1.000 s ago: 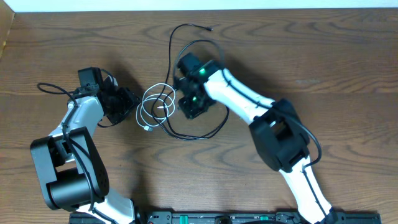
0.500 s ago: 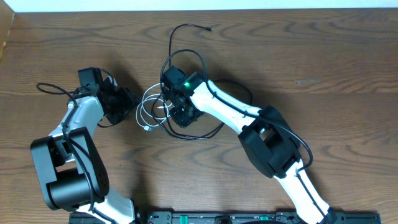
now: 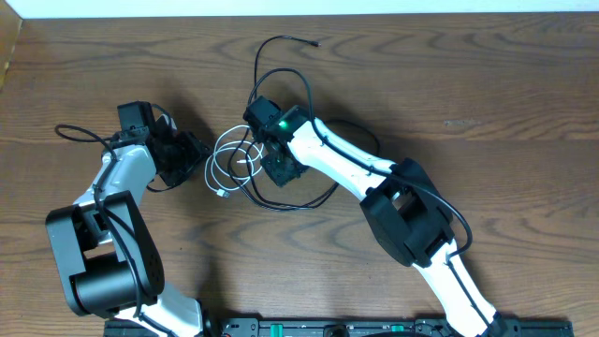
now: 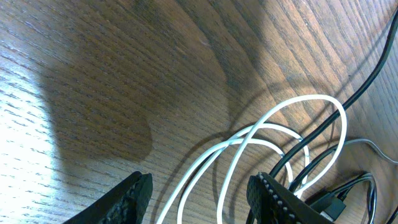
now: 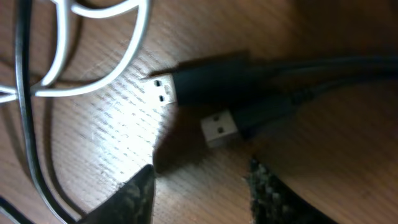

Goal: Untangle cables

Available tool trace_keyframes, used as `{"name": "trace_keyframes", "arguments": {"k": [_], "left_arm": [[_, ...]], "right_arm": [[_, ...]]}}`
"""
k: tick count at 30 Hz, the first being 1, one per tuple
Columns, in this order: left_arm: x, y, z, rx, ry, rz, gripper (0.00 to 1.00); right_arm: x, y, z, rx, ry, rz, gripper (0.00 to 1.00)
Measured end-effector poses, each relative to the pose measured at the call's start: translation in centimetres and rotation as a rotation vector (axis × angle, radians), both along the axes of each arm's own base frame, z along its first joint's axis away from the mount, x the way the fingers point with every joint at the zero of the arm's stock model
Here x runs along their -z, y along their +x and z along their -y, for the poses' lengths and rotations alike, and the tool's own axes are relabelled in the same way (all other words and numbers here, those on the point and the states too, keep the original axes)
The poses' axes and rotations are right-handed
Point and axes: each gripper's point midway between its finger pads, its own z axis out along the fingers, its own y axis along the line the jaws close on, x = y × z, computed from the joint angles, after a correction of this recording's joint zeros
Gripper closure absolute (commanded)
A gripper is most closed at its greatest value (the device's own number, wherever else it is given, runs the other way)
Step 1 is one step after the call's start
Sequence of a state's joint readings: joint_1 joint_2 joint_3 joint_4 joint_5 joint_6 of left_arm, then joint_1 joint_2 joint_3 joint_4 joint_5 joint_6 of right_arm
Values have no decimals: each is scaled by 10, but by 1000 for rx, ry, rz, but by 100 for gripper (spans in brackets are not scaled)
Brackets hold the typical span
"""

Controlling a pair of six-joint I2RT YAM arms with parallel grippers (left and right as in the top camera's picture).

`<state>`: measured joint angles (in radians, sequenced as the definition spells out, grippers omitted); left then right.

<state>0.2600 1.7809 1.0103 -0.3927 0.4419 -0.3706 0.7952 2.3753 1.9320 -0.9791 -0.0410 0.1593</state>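
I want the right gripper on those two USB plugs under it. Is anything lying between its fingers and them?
Nothing visible does. In the right wrist view the two USB plugs lie side by side on the bare table, just ahead of the open right gripper. The white cable loops off to one side, not across the plugs.

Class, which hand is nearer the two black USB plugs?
Right. The right hand hovers over the USB plugs; the left hand sits across the white cable from them.

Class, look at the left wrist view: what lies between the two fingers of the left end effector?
Strands of the white cable run over the table between the left end effector's open jaws, shown in the left wrist view.
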Motion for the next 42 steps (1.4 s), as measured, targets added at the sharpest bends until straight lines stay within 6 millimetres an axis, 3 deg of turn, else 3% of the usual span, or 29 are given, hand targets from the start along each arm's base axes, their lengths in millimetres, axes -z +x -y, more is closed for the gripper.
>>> {"name": "trace_keyframes", "arguments": {"k": [3, 7, 14, 20, 24, 30, 31, 33, 34, 42], "left_arm": [[0, 0, 0, 0, 0, 0, 45], [0, 0, 0, 0, 0, 0, 45], [0, 0, 0, 0, 0, 0, 45], [0, 0, 0, 0, 0, 0, 44], [0, 0, 0, 0, 0, 0, 45], [0, 0, 0, 0, 0, -1, 45], [0, 0, 0, 0, 0, -1, 45], [0, 0, 0, 0, 0, -1, 45], [0, 0, 0, 0, 0, -1, 45], [0, 0, 0, 0, 0, -1, 45]], "right_arm": [[-1, -5, 2, -1, -5, -24, 51], [-9, -13, -13, -41, 72, -70, 34], [-40, -24, -43, -117, 220, -85, 35], [-40, -44, -65, -173, 247, -91, 46], [-25, -57, -75, -211, 210, -84, 51], [-5, -56, -74, -218, 145, -43, 57], [-5, -55, -74, -216, 144, -40, 63], [-5, -52, -73, -214, 138, -27, 92], [-4, -51, -73, -208, 134, -25, 99], [-3, -46, -69, -196, 116, -6, 99]]}}
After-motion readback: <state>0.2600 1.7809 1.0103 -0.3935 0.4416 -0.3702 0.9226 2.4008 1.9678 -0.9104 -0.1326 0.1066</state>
